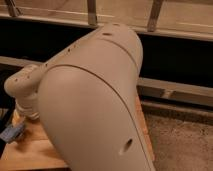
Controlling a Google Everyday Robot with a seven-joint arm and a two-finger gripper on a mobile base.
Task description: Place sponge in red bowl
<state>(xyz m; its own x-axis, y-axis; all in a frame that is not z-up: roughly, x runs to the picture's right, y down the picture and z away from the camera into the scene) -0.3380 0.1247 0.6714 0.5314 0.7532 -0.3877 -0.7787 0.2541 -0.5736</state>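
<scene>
My arm's large beige housing fills most of the camera view. A rounded beige arm joint sticks out at its left, over the wooden table. My gripper is out of view, somewhere past that joint at the left edge. A small blue thing lies on the table at the lower left, partly cut off by the frame. I cannot tell whether it is the sponge. The red bowl is hidden or out of view.
A dark wall with a metal rail runs behind the table. A window frame with metal posts runs along the top. Speckled floor shows to the right of the table's edge.
</scene>
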